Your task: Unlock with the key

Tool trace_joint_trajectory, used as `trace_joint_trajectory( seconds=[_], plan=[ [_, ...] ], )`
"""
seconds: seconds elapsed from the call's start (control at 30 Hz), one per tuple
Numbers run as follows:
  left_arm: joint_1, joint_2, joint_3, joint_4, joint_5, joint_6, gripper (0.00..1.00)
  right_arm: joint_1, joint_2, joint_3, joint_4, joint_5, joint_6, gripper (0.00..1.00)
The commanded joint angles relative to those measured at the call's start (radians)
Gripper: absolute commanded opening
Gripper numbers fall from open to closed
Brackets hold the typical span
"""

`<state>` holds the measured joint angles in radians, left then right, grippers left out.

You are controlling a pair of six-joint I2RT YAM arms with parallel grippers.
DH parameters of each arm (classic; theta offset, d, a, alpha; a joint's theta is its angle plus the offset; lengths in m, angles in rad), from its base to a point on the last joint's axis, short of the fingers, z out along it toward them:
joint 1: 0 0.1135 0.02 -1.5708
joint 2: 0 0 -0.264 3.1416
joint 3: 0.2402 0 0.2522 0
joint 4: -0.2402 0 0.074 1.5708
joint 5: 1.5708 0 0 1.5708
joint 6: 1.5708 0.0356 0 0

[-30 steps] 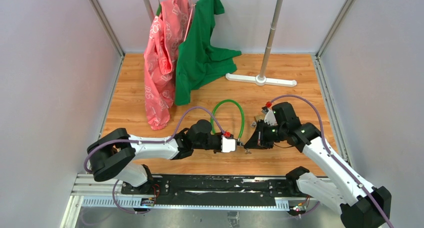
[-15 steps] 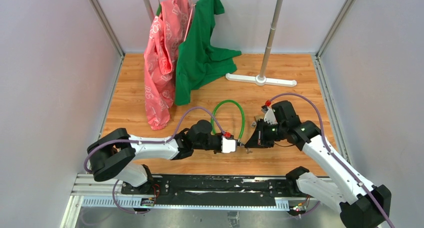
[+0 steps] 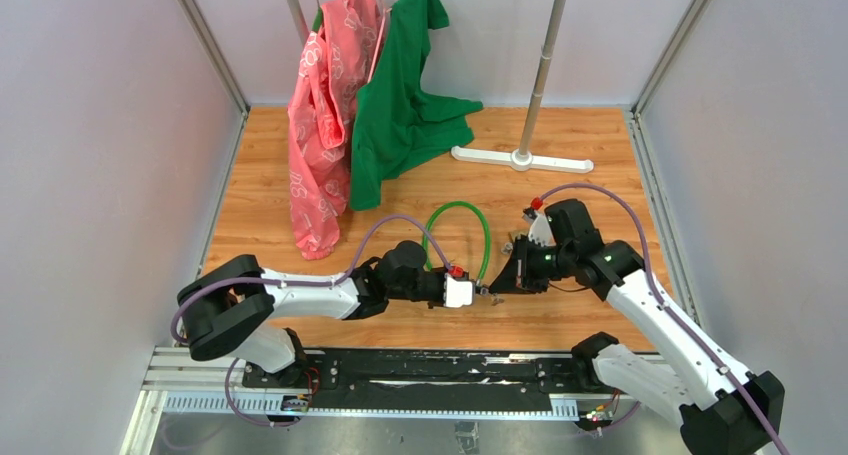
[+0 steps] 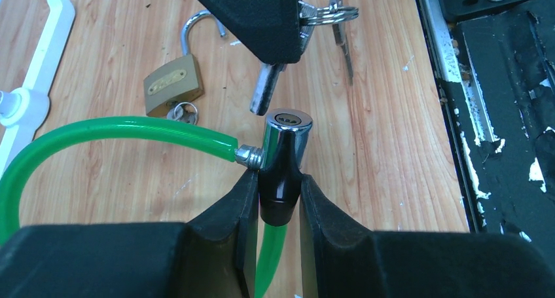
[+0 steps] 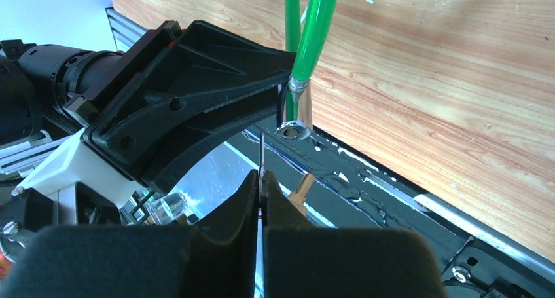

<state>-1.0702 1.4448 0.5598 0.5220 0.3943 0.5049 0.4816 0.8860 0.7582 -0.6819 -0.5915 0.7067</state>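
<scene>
We see a wooden table (image 3: 600, 175) boxed in by pale grey walls (image 3: 100, 175), with a black rail (image 3: 430, 370) along its near edge. From overhead, a pink garment (image 3: 322, 125) and a green garment (image 3: 400, 105) hang at 11 o'clock. The white foot of a clothes rack (image 3: 520, 159) lies on the wood at 1 o'clock. Up close the boards show small white flecks, and the black strip beside them is chipped.

Both arms meet low at the table's middle. The left gripper (image 4: 278, 180) pinches the dark barrel of the cable lock (image 4: 286, 137). The lock's shiny head points to 12 o'clock in that wrist's view, and its green cable curves off toward 9 o'clock.

The right gripper (image 5: 262, 180) has its jaws pressed together on the key (image 4: 265, 92), with a metal ring (image 4: 330, 13) sticking out beside the finger. The key's blade aims at the keyhole end of the lock. Its tip sits just beside that end at about 10 o'clock, outside the slot.

A brass padlock (image 4: 172, 83) with its shackle swung open lies on the wood farther out at 10 o'clock, and some small keys (image 4: 183, 112) touch its lower edge.
</scene>
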Motion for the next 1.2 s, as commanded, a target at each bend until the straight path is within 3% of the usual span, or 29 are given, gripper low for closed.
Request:
trace_joint_trajectory(
  seconds=[0.0,1.17],
  plan=[
    [-0.01,0.009,0.022,0.075,-0.015,0.024,0.0,-0.017,-0.026,-0.018,-0.044,-0.023,-0.005,0.0],
    [-0.01,0.002,0.025,0.075,0.001,0.015,0.0,-0.016,0.014,-0.067,0.007,-0.018,0.003,0.0]
  ],
)
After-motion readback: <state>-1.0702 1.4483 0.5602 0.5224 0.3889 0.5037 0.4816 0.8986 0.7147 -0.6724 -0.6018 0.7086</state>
